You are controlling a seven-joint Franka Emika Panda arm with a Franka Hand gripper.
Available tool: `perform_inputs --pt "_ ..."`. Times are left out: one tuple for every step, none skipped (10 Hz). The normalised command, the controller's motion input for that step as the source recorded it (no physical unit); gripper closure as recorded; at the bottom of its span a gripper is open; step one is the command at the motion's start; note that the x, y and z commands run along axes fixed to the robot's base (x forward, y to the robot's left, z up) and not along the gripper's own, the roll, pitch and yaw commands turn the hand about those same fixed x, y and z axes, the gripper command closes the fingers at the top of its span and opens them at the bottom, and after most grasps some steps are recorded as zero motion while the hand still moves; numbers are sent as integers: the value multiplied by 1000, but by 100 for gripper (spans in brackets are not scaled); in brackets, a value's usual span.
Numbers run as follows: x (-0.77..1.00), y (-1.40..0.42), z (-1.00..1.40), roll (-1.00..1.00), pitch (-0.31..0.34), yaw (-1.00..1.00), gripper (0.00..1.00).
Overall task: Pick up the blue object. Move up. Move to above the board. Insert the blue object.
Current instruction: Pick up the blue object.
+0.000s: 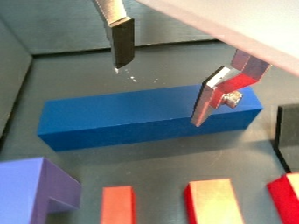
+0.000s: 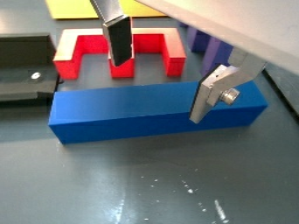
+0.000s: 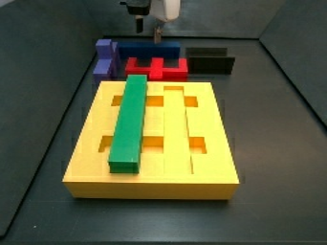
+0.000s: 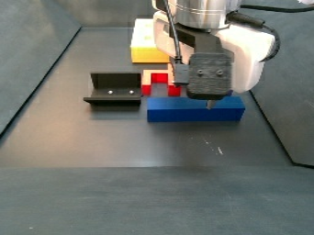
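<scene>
The blue object (image 1: 140,122) is a long dark-blue bar lying flat on the grey floor, and it shows in both wrist views (image 2: 140,115) and both side views (image 4: 185,111) (image 3: 133,48). My gripper (image 1: 160,94) hangs open over it. One finger (image 1: 121,45) stands beyond the bar's far long side and the other finger (image 1: 215,98) on its near side, neither pressing on it. In a side view the gripper (image 4: 204,95) sits low over the bar. The board (image 3: 205,144) is a yellow grooved slab, away from the gripper.
A green bar (image 3: 130,120) lies in the board's left groove. A red notched piece (image 2: 79,52) and a purple block (image 1: 33,188) lie close beside the blue bar. The fixture (image 4: 113,89) stands near the red piece. Grey walls enclose the floor.
</scene>
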Motion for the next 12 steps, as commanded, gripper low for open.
perform_inputs --pt "0 34 -286 -333 -69 -660 0" --pt "0 3 -317 -319 -83 -694 0" --pt "0 0 -280 -339 -107 -703 0" --pt "0 0 -223 -403 -159 -697 0" --pt "-6 0 -186 -421 -177 -680 0" --pt "-43 0 -171 -414 -171 -669 0" --pt "-129 0 -137 -377 -144 -663 0" --pt "-126 0 -134 -340 -129 -689 0" --pt "-97 0 -89 -291 -120 -691 0" --pt "-17 74 -86 -254 -103 -649 0" --pt "31 343 -63 -236 -54 -469 0" --pt "71 386 -106 -187 -39 -243 0"
